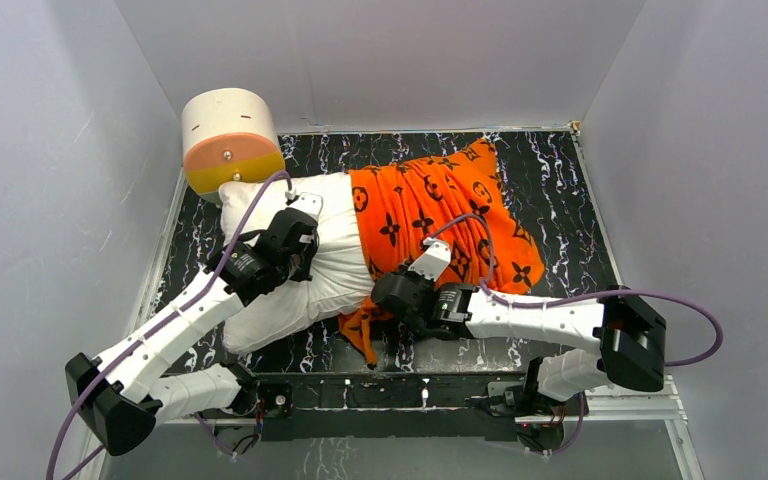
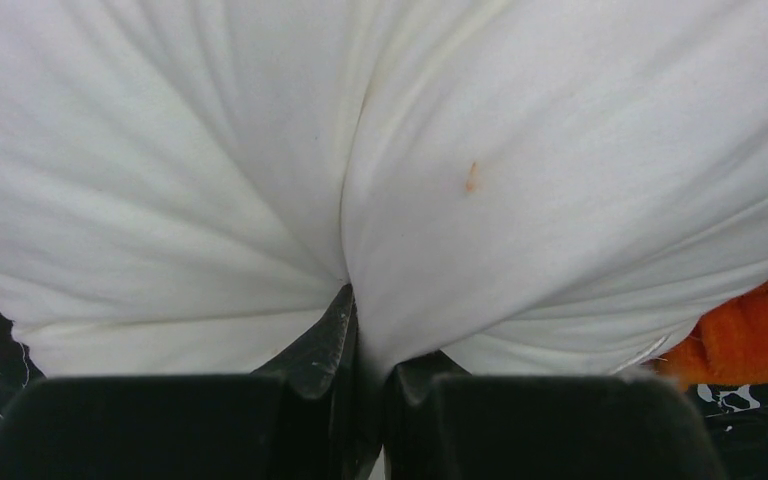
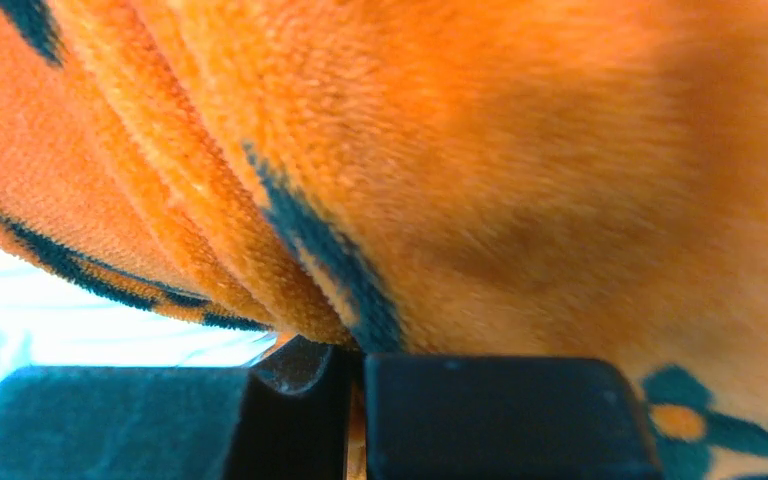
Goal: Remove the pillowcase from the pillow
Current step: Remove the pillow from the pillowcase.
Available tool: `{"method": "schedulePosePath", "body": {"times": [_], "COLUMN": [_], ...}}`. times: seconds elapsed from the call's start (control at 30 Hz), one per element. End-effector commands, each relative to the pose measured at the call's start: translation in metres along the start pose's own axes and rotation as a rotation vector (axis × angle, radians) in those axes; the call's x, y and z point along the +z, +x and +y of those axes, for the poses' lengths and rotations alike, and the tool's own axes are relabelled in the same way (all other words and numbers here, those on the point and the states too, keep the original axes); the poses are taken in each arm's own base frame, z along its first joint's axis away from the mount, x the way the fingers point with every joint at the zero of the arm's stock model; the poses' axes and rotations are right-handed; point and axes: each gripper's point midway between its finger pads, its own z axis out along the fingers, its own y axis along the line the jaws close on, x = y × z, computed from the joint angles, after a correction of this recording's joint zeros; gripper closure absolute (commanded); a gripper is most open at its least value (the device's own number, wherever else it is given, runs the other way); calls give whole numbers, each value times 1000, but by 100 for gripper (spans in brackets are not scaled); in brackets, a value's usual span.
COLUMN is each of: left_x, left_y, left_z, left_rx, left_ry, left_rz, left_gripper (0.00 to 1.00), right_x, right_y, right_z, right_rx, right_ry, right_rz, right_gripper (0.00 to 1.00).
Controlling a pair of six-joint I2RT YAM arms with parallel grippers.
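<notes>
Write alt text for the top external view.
A white pillow lies half out of an orange pillowcase; the left end effector pinches the pillow, the right end effector the pillowcase. A cylinder sits at the back left.

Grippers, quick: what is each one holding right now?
The left gripper is closed, pinching a fold of the white pillow.
The right gripper is closed, clamped on the orange pillowcase.

White arm shells [image 1: 535, 315], black joints [image 1: 632, 345], purple cables [image 1: 719, 340], glossy black tool fingers [image 2: 160, 420].
</notes>
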Motion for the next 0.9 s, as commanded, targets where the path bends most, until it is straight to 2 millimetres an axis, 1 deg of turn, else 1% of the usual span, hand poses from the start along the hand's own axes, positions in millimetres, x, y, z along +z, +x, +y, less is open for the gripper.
{"method": "schedulePosePath", "body": {"times": [0.0,0.07,0.13,0.17,0.2,0.27,0.33,0.5,0.6,0.67,0.73,0.83,0.87], "left_x": [-14,-15,-15,-15,-16,-17,-17,-18,-19,-19,-19,-20,-19], "left_y": [-6,-3,1,4,6,9,11,14,13,11,9,10,10], "left_z": [20,25,31,34,35,38,39,38,31,27,23,14,12], "left_rx": [-58,-53,-51,-56,-59,-62,-61,-64,-68,-73,-77,-77,-73], "left_ry": [-71,-91,-115,-129,-140,-150,-154,-140,-95,-70,-47,-2,14], "left_rz": [-65,-68,-66,-63,-61,-54,-49,-50,-60,-69,-68,-59,-55], "left_gripper": [100,100,100,100,100,100,100,100,100,100,100,100,100], "right_x": [-15,-30,-47,-60,-70,-85,-96,-105,-109,-108,-106,-104,-102], "right_y": [-51,-66,-83,-92,-99,-111,-119,-124,-124,-118,-111,-106,-103], "right_z": [-73,-99,-124,-140,-151,-159,-161,-150,-116,-91,-78,-74,-75], "right_rx": [-191,-203,-174,-169,-144,-90,-3,93,31,-44,-108,-183,-216], "right_ry": [276,353,420,466,495,487,413,192,23,-72,-95,-37,-16], "right_rz": [-211,-264,-322,-345,-365,-387,-387,-351,-304,-262,-222,-175,-158], "right_gripper": [92,92,92,92,92,92,94,98,97,96,91,84,80]}}
